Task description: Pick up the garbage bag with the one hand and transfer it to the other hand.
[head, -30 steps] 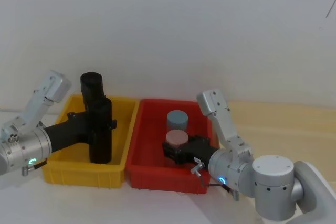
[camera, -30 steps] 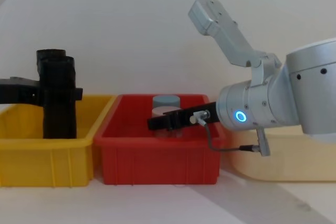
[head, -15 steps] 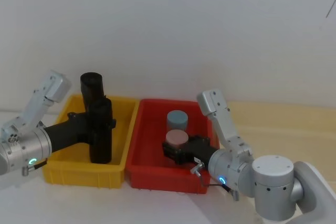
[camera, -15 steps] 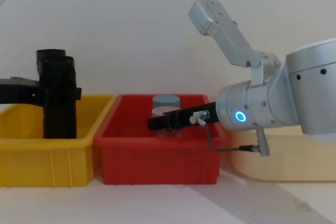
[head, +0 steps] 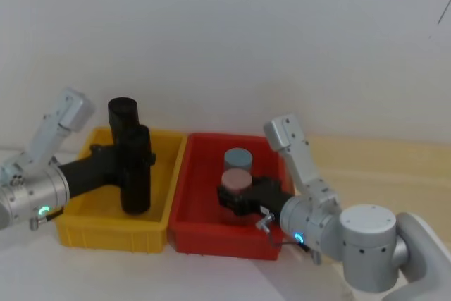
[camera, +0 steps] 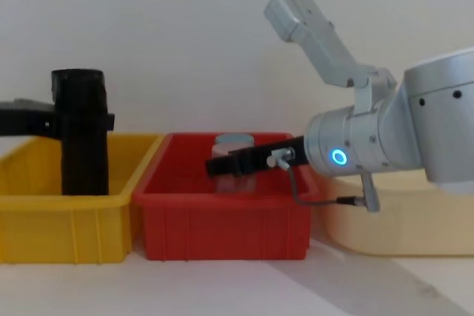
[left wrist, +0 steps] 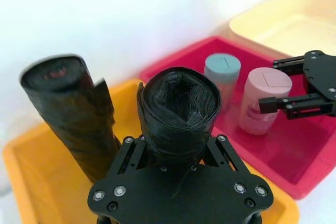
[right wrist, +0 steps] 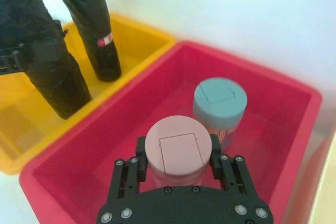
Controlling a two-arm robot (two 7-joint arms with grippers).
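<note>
Lifted slightly since a second ago, left gripper [head: 135, 162] is clenching the upright garbage bag [head: 134, 195], its foot hanging inside the yellow bin's [head: 106, 234] middle, second roll [head: 123, 114] leaning at that bin's back edge, right gripper [right wrist: 177, 150], also lifted, is grasping the pink jar [head: 237, 177] in the red bin [head: 218, 244].

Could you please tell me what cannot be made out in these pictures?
Chest view: the wall of the yellow bin hides the base of the gripped garbage bag.
Left wrist view: the left gripper covers that bag's lower length.
Right wrist view: the right gripper hides the base of the pink-lidded jar; contact with the red bin is unclear.
</note>
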